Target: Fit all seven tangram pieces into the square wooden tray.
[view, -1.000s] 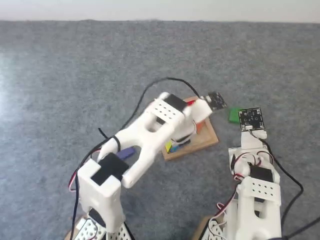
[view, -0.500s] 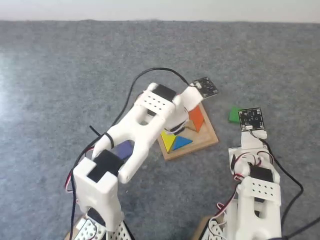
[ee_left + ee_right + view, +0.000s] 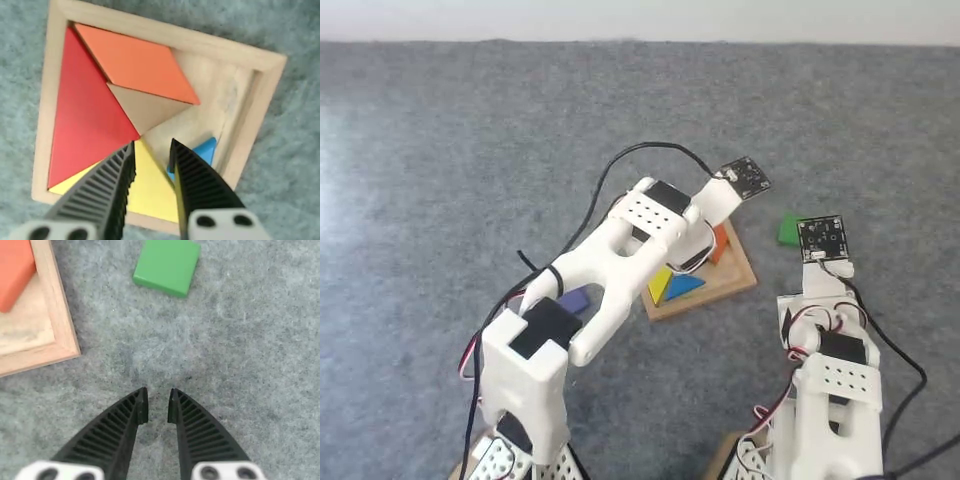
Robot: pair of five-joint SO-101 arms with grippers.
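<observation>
In the high view, the square wooden tray (image 3: 735,285) sits right of centre on grey carpet. We see five pieces in it from the left wrist: a red triangle (image 3: 85,115), an orange parallelogram (image 3: 135,65), a tan triangle (image 3: 145,107), a yellow triangle (image 3: 150,195) and a small blue triangle (image 3: 206,149). Bare wood shows beside the blue one.

Two pieces lie outside the tray. The green square (image 3: 787,229) is on the carpet to the upper right of the tray. A purple piece (image 3: 572,298) lies to its lower left.

The left claw (image 3: 151,145) hangs over the tray, fingers a little apart and empty. The right claw (image 3: 157,391) points at the carpet short of the green square (image 3: 167,265), fingers narrowly apart and empty.

We judge the pieces to be light, stiff, flat blocks, probably smooth enough to slip. The square is best pinched across two parallel sides, low to the carpet. A piece let go at a tilt could catch on the tray's rim.

In the high view the left arm covers most of the tray and part of the purple piece, so we cannot tell its shape. The left fingers hide parts of the yellow and blue triangles, and one tray corner is cut off.
</observation>
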